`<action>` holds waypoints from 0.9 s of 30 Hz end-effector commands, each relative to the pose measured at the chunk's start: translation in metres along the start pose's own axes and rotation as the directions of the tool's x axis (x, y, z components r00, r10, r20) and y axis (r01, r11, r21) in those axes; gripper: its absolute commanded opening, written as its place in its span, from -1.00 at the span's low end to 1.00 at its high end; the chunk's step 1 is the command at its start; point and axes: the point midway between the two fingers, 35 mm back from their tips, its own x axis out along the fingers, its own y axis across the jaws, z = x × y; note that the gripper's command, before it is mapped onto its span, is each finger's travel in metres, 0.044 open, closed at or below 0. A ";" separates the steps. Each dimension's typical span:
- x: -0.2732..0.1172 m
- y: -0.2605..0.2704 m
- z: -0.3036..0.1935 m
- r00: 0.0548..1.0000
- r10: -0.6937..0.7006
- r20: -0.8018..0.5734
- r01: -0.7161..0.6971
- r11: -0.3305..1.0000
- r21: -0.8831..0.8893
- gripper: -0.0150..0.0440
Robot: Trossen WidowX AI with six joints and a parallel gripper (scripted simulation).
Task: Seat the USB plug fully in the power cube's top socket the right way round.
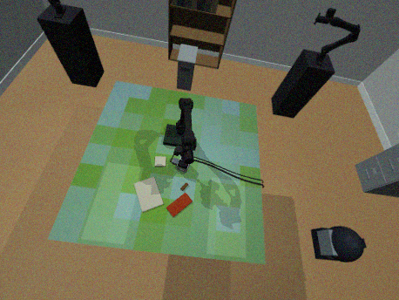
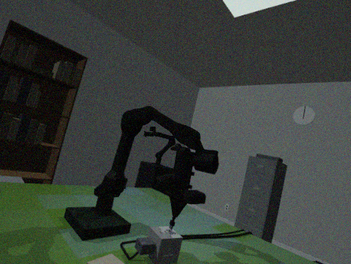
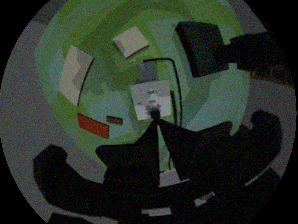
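Arm arches over, tool [image 2: 172,222] pointing straight down — clamped on the USB plug [image 2: 171,226] atop the power cube [image 2: 165,242].

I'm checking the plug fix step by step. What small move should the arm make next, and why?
Probably a short straight lift. The gripper is shut on the USB plug, pointing straight down over the top of the power cube. Whether the plug has come free of the socket is too small to tell, so pulling it clear before turning it round seems the safest next step.
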 end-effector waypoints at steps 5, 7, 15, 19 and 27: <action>0.001 0.000 -0.001 1.000 -0.001 -0.013 0.001 1.000 -0.003 -0.49; 0.001 0.000 -0.001 1.000 -0.001 -0.015 0.000 1.000 -0.003 -0.49; 0.002 0.000 -0.002 1.000 0.000 -0.023 0.000 1.000 -0.003 -0.49; 0.003 0.000 -0.002 1.000 0.000 -0.026 0.000 1.000 -0.003 -0.49; 0.004 0.000 -0.002 1.000 0.000 -0.027 0.000 1.000 -0.003 -0.49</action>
